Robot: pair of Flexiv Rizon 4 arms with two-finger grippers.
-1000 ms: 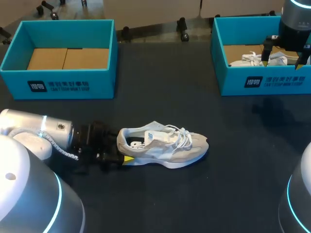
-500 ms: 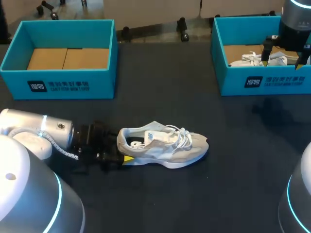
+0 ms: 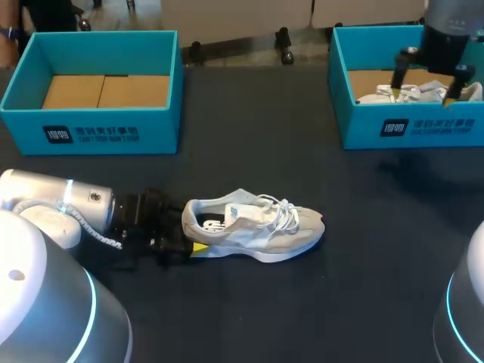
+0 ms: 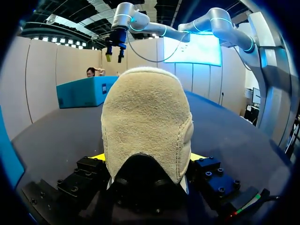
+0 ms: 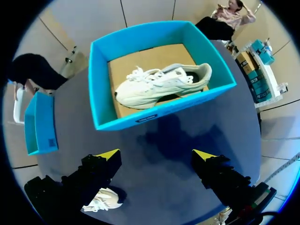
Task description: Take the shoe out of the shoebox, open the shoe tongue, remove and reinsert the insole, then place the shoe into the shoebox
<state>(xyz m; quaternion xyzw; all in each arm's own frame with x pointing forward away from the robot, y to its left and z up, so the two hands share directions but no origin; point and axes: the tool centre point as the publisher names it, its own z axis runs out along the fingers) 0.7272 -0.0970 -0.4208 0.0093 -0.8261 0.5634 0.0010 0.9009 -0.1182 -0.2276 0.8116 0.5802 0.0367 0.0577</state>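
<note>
A pale grey shoe lies on its sole on the dark table, toe pointing right. My left gripper is at its heel, low on the table. In the left wrist view the suede heel fills the gap and both fingers press its sides, so the left gripper is shut on the shoe. My right gripper hangs open over the blue shoebox at the back right. Another pale shoe lies in this shoebox, ahead of the right gripper, which holds nothing.
A second blue shoebox stands at the back left, showing only its cardboard floor. Bare dark tabletop stretches between the two boxes and ahead of the shoe's toe.
My right gripper has shifted a little left and farther back over the right shoebox. The left arm and the shoe have not moved.
</note>
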